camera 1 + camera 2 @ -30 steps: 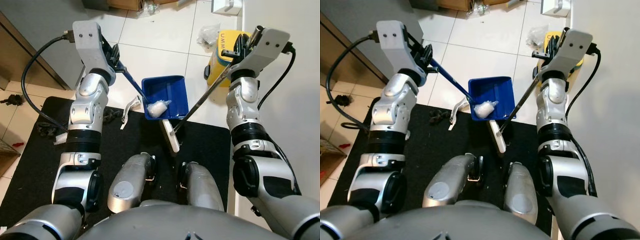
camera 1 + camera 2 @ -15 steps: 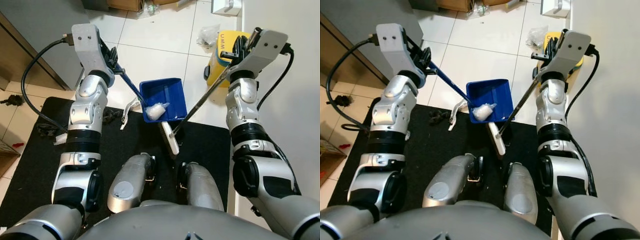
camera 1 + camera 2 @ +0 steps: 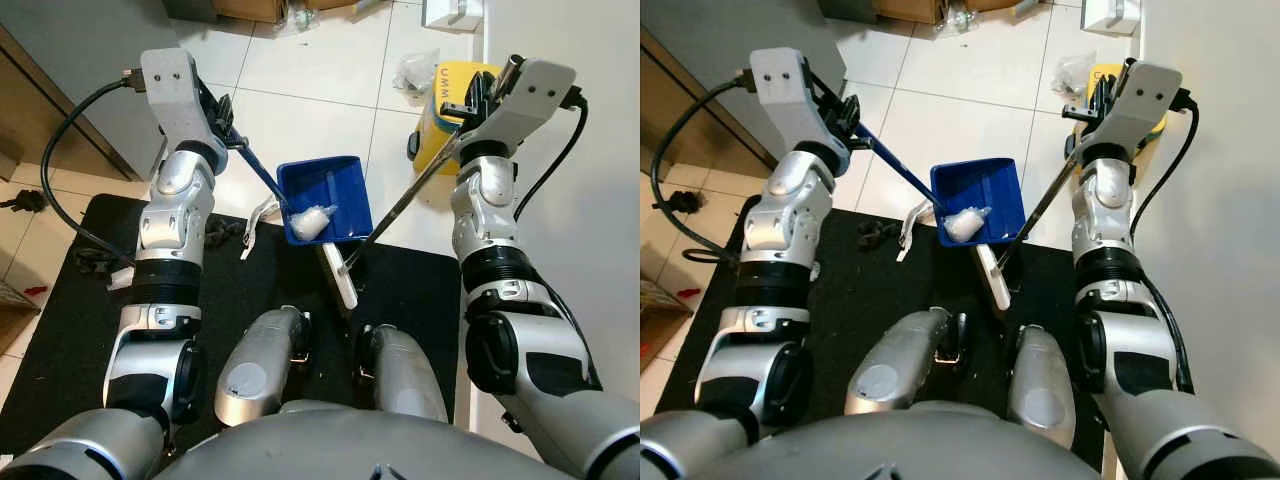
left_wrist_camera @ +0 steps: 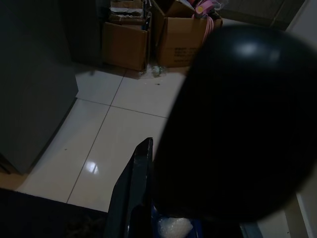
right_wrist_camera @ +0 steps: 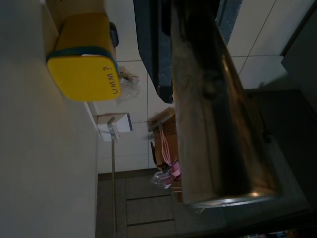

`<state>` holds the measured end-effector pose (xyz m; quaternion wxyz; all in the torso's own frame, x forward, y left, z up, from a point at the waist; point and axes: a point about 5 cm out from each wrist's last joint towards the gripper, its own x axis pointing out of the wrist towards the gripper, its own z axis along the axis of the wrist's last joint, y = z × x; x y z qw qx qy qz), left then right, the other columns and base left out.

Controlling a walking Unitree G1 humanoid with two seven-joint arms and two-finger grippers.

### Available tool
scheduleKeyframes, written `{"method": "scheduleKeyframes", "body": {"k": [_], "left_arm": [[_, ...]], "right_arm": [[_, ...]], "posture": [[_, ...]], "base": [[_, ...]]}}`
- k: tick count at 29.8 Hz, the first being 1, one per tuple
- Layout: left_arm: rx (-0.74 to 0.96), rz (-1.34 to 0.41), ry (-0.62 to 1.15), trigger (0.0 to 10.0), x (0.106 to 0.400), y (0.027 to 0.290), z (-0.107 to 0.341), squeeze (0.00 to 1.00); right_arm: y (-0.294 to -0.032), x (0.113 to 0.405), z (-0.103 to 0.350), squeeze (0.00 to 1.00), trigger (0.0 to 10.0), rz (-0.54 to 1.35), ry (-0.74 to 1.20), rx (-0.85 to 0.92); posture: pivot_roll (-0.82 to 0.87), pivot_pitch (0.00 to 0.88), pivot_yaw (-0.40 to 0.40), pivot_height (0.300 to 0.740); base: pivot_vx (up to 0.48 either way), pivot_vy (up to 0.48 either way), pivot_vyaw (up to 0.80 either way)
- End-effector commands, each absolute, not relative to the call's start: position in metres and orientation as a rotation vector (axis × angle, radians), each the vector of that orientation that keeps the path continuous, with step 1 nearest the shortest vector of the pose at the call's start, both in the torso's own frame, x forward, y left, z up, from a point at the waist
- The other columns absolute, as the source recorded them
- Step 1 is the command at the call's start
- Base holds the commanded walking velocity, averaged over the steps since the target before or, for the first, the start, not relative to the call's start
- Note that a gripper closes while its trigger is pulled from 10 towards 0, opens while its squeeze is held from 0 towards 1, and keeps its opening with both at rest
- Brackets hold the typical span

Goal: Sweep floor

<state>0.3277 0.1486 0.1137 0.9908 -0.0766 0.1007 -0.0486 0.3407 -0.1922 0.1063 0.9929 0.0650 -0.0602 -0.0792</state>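
A blue dustpan hangs just above the white tiles at the far edge of the black mat. A white crumpled wad lies in its near corner. Its long blue handle runs up to my left gripper, which is shut on it. My right gripper is shut on the broom's metal pole, which slants down to the pale broom head resting on the mat just below the pan. The pole crosses the right wrist view up close.
A yellow container and a clear plastic bag sit by the right wall. A white scrap and dark debris lie at the mat's far edge. A cabinet stands left. Cardboard boxes stand beyond the tiles.
The dustpan has shifted slightly left and toward me, with the white wad still inside. The broom and right arm stay almost where they were.
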Motion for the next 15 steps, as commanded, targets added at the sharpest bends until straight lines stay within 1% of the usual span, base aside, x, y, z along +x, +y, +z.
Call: {"method": "scheduleKeyframes", "body": {"k": [1, 6, 12, 15], "left_arm": [[-0.169, -0.111, 0.182, 10.0, 0.3287, 0.1434, 0.1163, 0.00], [-0.179, -0.106, 0.162, 10.0, 0.3295, 0.1448, 0.1203, 0.00], [-0.167, -0.108, 0.172, 10.0, 0.3293, 0.1449, 0.1183, 0.00], [-0.174, -0.091, 0.185, 10.0, 0.3288, 0.1457, 0.1152, 0.00]], "right_arm": [[-0.1887, 0.3427, 0.1117, 0.00, 10.0, -0.146, -0.152, 0.125], [-0.1923, 0.3414, 0.1113, 0.00, 10.0, -0.162, -0.153, 0.133], [-0.1885, 0.3432, 0.1137, 0.00, 10.0, -0.142, -0.160, 0.123], [-0.1943, 0.3416, 0.1087, 0.00, 10.0, -0.177, -0.139, 0.152]], "posture": [[0.19, 0.000, 0.020, 0.740], [0.20, 0.000, 0.015, 0.740], [0.19, 0.000, 0.021, 0.740], [0.21, 0.000, 0.010, 0.740]], "base": [[0.000, 0.000, 0.00], [0.000, 0.000, 0.00], [0.000, 0.000, 0.00], [0.000, 0.000, 0.00]]}}
